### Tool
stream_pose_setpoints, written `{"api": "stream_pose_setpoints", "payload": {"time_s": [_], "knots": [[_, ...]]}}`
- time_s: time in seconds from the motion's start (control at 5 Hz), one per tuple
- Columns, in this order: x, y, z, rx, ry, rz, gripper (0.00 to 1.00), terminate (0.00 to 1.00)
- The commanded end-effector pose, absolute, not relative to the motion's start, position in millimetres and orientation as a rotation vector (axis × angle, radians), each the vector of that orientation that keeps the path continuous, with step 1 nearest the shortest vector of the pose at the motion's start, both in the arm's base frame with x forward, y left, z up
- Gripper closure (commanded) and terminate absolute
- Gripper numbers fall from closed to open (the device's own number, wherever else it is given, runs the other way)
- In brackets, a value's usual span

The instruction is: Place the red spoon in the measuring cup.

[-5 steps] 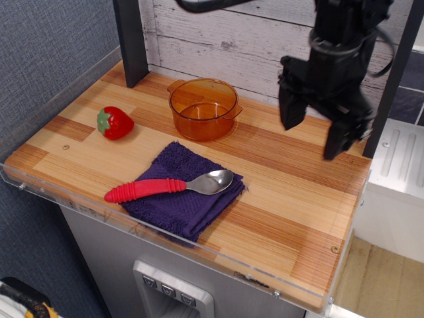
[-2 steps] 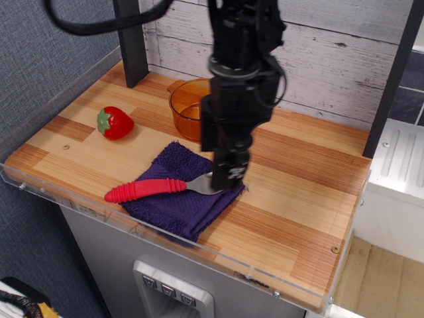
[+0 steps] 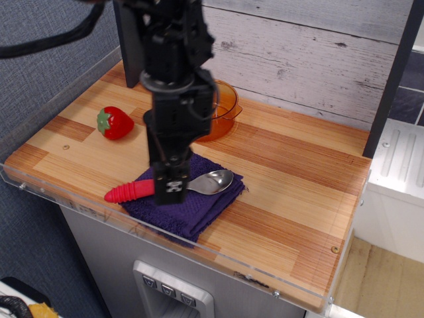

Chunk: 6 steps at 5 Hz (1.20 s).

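Wooden tabletop [image 3: 298, 179] is carrying a purple cloth [image 3: 199, 205], and the red spoon [image 3: 199, 183] is lying across that cloth. Just above the cloth, the gripper [image 3: 170, 189] is covering the spoon's handle; its opening cannot be judged. Behind the cloth the measuring cup [image 3: 222, 109] is sitting, a strawberry [image 3: 114, 123] to its left.

My gripper [image 3: 170, 187] is matt black. The red spoon [image 3: 199, 183] shows a shiny metal bowl and rubbery handle, on a nubbly purple cloth [image 3: 207, 207]. The measuring cup [image 3: 223, 109] is glossy amber plastic; the table [image 3: 291, 199] is smooth striped wood.
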State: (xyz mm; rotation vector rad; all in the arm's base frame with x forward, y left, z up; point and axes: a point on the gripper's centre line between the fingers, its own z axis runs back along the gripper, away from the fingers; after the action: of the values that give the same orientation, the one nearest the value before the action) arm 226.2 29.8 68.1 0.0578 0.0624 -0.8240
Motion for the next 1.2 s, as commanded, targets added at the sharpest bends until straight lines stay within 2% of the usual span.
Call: {"api": "stream_pose_setpoints", "payload": {"time_s": [0.0, 0.4, 1.0], "knots": [[229.8, 71.1, 60.5, 0.105, 0.046, -0.734, 0.0, 0.0], [231.6, 67.6, 49.6, 0.13, 0.039, -0.745, 0.0, 0.0], [240.3, 59.9, 29.1, 0.103, 0.041, -0.738, 0.0, 0.0]]}}
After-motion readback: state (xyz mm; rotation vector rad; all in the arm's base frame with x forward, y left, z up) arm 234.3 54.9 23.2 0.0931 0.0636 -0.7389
